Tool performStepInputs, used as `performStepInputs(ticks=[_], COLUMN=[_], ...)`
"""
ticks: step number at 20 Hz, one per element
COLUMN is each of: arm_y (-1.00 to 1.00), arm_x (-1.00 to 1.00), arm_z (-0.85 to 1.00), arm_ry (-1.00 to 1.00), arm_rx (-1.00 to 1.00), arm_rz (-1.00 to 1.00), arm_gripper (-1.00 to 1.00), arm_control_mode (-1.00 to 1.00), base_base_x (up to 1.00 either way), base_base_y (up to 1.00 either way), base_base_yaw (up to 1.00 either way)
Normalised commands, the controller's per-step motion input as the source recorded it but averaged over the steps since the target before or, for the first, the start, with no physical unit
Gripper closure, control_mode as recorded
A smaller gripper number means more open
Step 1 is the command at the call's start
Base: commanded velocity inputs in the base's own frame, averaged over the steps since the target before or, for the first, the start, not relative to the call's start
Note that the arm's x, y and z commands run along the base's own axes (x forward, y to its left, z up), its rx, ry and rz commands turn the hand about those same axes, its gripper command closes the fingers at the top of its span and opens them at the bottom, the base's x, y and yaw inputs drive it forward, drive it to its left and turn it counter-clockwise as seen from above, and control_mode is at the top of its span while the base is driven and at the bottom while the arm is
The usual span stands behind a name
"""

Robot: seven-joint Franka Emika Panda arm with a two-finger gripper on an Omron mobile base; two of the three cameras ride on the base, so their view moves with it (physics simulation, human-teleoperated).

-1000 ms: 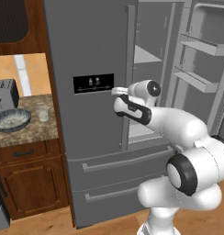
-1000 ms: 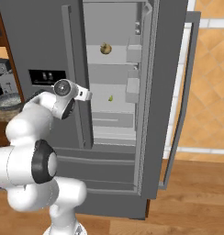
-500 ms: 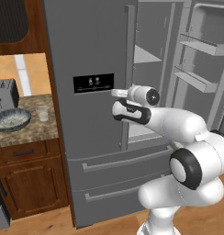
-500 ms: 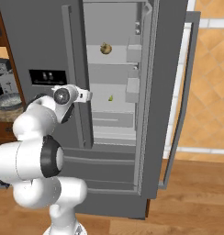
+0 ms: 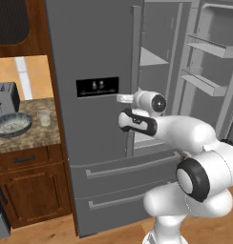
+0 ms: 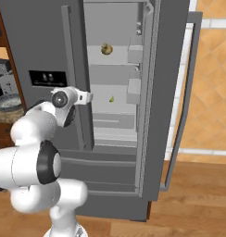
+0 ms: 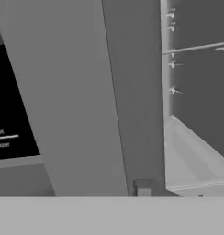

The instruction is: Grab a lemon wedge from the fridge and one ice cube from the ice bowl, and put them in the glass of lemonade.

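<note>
One lemon wedge [image 6: 111,99] sits on a middle shelf inside the fridge [image 5: 90,57], too small for me to read its long axis. My end effector [image 6: 90,97] points level toward the left door's inner edge; I cannot tell its opening. Open shelf room lies rightward. The ice bowl [image 5: 11,125] and glass of lemonade [image 5: 44,117] stand on the bench [image 5: 39,136].

Arm's wrist has dropped slightly at the fridge [image 5: 94,52] front over the last second: in the left base view the gripper was already over the closed door's inner edge and still is, just beside the dispenser panel [image 5: 97,87]. In the right base view the gripper [image 6: 88,97] has stayed at the closed door's edge. Jaws show no change.
</note>
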Motion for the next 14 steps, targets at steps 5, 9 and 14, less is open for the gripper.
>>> performStepInputs(ticks=[5,9,14], arm_y=[0.27,0.36,0.65], arm_x=[-0.97,-1.0,-0.94], arm_z=[0.17,0.09,-0.09], arm_ry=[0.43,0.23,0.2], arm_rx=[-0.17,-0.12,-0.13], arm_rz=[0.0,-0.01,0.0], arm_gripper=[1.0,1.0,1.0], arm_control_mode=[-1.0,-1.0,-1.0], base_base_x=[0.0,0.0,0.0], base_base_y=[0.0,0.0,0.0], base_base_yaw=[0.0,0.0,0.0])
